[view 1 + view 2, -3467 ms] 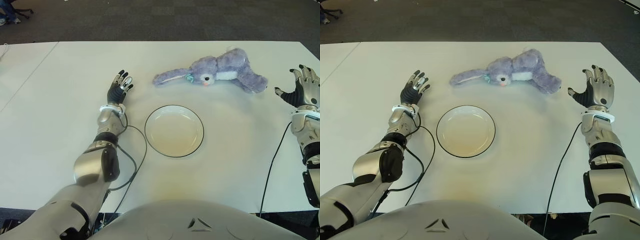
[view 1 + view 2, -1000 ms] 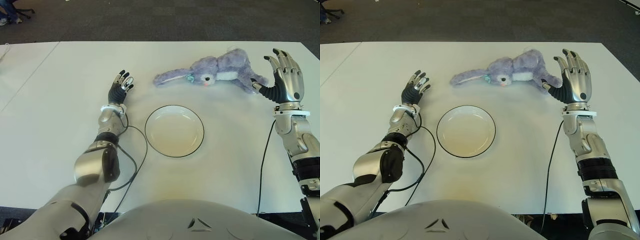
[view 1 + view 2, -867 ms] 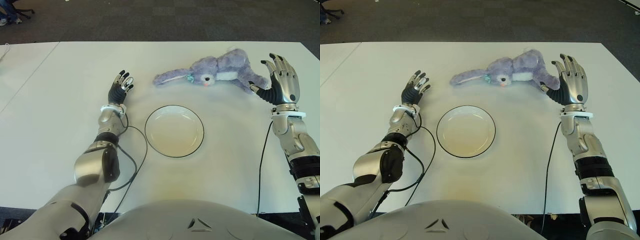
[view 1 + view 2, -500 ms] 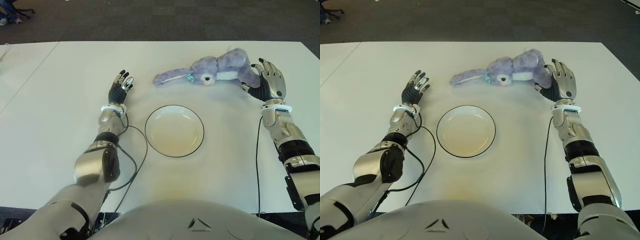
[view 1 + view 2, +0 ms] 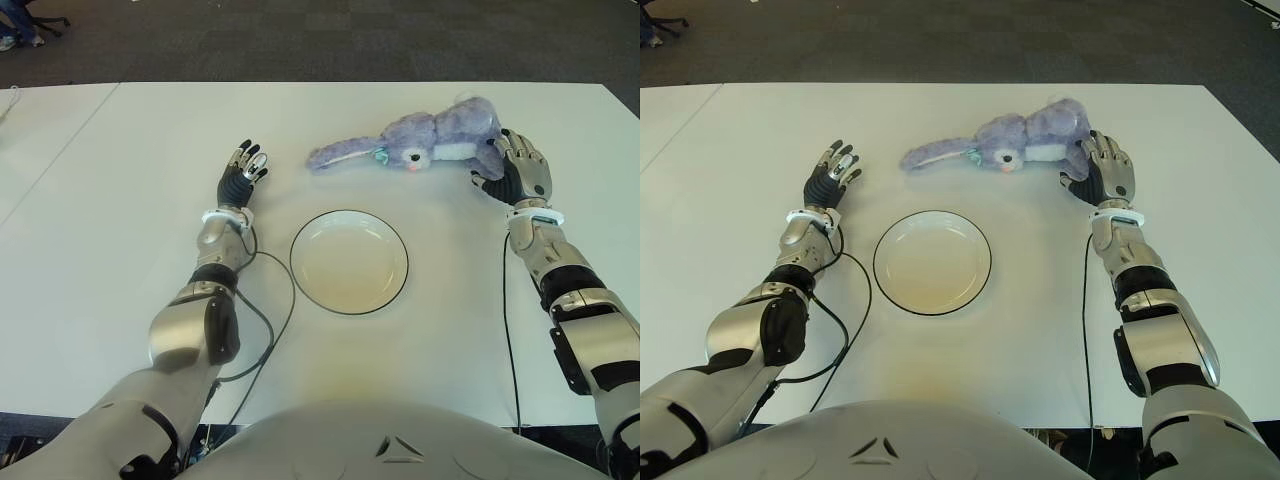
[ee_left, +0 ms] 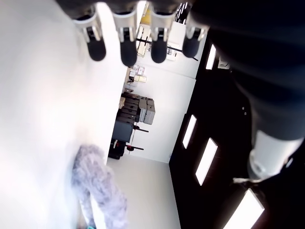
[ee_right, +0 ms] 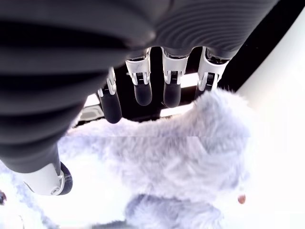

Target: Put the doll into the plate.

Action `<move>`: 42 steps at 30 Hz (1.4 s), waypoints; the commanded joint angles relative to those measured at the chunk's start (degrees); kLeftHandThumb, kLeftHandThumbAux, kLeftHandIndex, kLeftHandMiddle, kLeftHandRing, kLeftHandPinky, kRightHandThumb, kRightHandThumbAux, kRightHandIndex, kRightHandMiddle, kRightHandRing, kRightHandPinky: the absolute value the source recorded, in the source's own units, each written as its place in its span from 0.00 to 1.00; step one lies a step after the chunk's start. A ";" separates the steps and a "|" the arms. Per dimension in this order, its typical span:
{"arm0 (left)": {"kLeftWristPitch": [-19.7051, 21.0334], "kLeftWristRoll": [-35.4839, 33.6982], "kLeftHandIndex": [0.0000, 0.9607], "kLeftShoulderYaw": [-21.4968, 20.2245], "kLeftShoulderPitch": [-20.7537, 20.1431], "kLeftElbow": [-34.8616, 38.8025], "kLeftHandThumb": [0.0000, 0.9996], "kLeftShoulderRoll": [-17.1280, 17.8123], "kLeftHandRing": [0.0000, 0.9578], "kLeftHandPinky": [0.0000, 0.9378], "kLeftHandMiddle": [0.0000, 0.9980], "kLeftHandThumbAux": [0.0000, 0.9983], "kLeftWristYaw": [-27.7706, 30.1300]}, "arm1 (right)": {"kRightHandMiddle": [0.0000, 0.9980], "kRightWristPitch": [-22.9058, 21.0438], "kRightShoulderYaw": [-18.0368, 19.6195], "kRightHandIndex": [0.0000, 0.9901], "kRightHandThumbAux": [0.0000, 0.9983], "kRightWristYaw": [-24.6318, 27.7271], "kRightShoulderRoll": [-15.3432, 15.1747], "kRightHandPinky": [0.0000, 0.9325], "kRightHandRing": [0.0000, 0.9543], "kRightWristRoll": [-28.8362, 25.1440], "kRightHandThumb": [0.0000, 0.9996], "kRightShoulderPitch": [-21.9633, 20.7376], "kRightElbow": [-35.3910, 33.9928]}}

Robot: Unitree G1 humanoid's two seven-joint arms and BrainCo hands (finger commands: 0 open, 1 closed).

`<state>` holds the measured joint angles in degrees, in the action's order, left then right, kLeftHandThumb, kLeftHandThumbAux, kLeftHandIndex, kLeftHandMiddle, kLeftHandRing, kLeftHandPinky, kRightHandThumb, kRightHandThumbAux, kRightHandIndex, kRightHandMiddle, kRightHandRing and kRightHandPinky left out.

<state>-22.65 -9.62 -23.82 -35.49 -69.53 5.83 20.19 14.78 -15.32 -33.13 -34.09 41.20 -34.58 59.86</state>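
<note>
The doll (image 5: 430, 140), a purple plush bunny with long ears, lies on its side on the white table beyond the plate. The white plate (image 5: 350, 265) with a dark rim sits at the table's middle and holds nothing. My right hand (image 5: 518, 170) lies against the doll's right end, fingers spread. In the right wrist view its fingers (image 7: 171, 90) reach straight over the doll's fur (image 7: 181, 157), the thumb to one side, not closed around it. My left hand (image 5: 238, 178) shows left of the plate, fingers extended and holding nothing.
A black cable (image 5: 280, 300) loops from my left wrist close to the plate's left rim. Another cable (image 5: 505, 300) runs along my right forearm. A table seam (image 5: 60, 140) crosses at the far left. Dark carpet (image 5: 300, 40) lies beyond the far edge.
My right hand has swung in from the table's right edge to the doll's right end and lowered onto it, covering its rear leg. The doll, plate and left hand stayed put.
</note>
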 commanded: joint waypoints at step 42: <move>7.46 -0.71 0.06 -0.79 11.66 -7.96 0.00 -4.46 0.12 0.15 0.11 0.62 -2.23 | 0.80 6.34 7.31 0.44 0.72 5.45 3.84 0.82 0.85 -14.71 0.71 -6.97 16.34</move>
<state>-22.65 -10.09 -23.98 -35.50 -69.53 5.77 19.97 20.42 -10.84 -31.69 -31.46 30.33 -41.94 73.68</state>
